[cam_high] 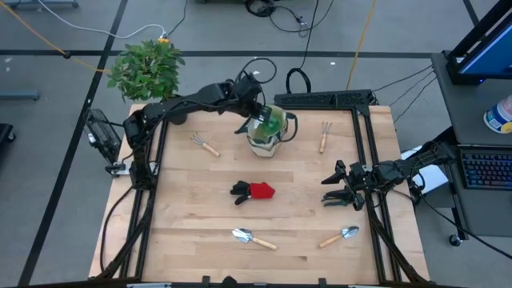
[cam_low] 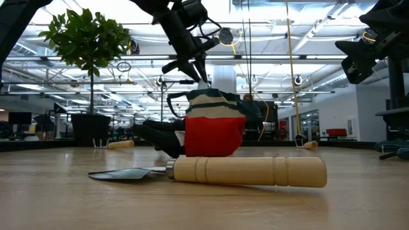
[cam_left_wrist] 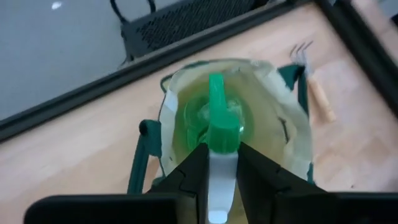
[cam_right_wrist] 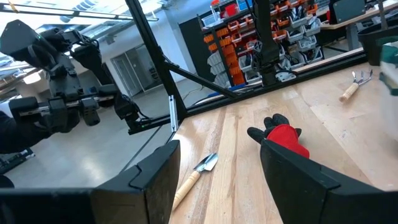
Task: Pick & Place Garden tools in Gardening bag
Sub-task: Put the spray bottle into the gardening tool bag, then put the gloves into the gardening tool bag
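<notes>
Left hand [cam_left_wrist: 222, 171] clamped on the green-white bottle [cam_left_wrist: 219, 124] over the gardening bag [cam_left_wrist: 292, 134]; right hand [cam_high: 339, 190] apart, idle.

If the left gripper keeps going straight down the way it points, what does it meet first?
Most likely the inside of the gardening bag: the left gripper, shut on the green-white bottle, points into its open mouth. How far the bottom lies is unclear.

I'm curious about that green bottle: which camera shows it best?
The left wrist view: the bottle sits close-up between the left gripper fingers, over the bag. The high view shows a green speck; the other two hide it.
</notes>
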Controlling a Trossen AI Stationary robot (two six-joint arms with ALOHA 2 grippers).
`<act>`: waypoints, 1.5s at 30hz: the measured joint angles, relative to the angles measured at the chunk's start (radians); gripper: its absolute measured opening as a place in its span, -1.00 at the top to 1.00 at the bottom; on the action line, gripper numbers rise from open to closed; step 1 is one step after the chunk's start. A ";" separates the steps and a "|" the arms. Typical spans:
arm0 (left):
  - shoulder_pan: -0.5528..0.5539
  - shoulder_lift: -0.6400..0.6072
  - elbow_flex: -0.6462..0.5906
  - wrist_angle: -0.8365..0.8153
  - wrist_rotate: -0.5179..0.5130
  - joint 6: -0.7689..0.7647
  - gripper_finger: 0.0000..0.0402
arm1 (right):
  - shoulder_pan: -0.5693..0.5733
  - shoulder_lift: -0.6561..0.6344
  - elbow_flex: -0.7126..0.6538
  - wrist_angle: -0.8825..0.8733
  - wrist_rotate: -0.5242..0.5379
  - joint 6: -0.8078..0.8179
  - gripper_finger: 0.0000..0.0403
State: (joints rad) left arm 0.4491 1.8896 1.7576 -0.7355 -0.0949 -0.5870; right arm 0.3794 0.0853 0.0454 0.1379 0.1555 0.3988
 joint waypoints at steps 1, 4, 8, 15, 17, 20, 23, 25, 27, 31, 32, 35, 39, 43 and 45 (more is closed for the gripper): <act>0.002 0.000 0.000 0.019 -0.002 0.002 0.61 | 0.000 0.000 0.000 0.000 0.000 0.000 -0.07; 0.012 0.000 0.000 0.060 -0.009 0.007 0.60 | 0.000 0.000 0.000 0.000 0.000 0.000 -0.07; 0.023 0.002 0.000 0.110 -0.009 0.021 0.60 | 0.000 0.000 0.000 0.000 0.000 0.000 -0.07; 0.023 0.004 0.000 0.160 -0.025 0.062 0.59 | 0.000 0.000 0.000 0.000 0.000 0.000 -0.07; 0.023 0.004 0.000 0.167 -0.033 0.069 0.59 | 0.000 0.000 0.000 0.000 0.000 0.000 -0.07; 0.023 0.005 0.000 0.163 -0.037 0.083 0.60 | 0.000 0.000 0.000 0.000 0.000 0.000 -0.07; 0.024 -0.005 0.000 0.147 -0.012 0.098 0.60 | 0.000 0.000 0.000 0.000 0.000 0.000 -0.07; 0.016 -0.020 -0.001 0.137 0.021 0.119 0.60 | 0.000 0.000 0.000 0.000 0.000 0.001 -0.07; -0.002 -0.047 -0.001 0.091 0.079 0.150 0.60 | 0.000 0.000 0.000 0.000 0.000 0.006 -0.07; -0.092 -0.089 0.000 -0.022 0.164 0.221 0.60 | 0.000 0.000 0.000 0.000 0.000 0.001 -0.07; -0.121 -0.093 0.000 -0.055 0.179 0.240 0.60 | 0.000 0.000 0.000 0.000 0.000 0.001 -0.07; -0.214 -0.102 0.000 -0.158 0.222 0.277 0.60 | 0.000 0.000 0.000 0.000 0.000 0.000 -0.07; -0.341 -0.105 0.000 -0.259 0.234 0.255 0.60 | 0.000 0.000 0.000 0.000 0.000 0.000 -0.07; -0.438 -0.104 -0.001 -0.240 0.224 0.191 0.60 | 0.000 0.000 0.000 0.000 0.000 0.000 -0.07; -0.476 -0.105 -0.001 -0.214 0.218 0.155 0.60 | 0.000 0.000 0.000 0.000 0.000 0.000 -0.07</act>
State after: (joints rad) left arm -0.0266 1.7851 1.7569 -0.9496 0.1232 -0.4321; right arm 0.3794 0.0856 0.0452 0.1375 0.1555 0.3992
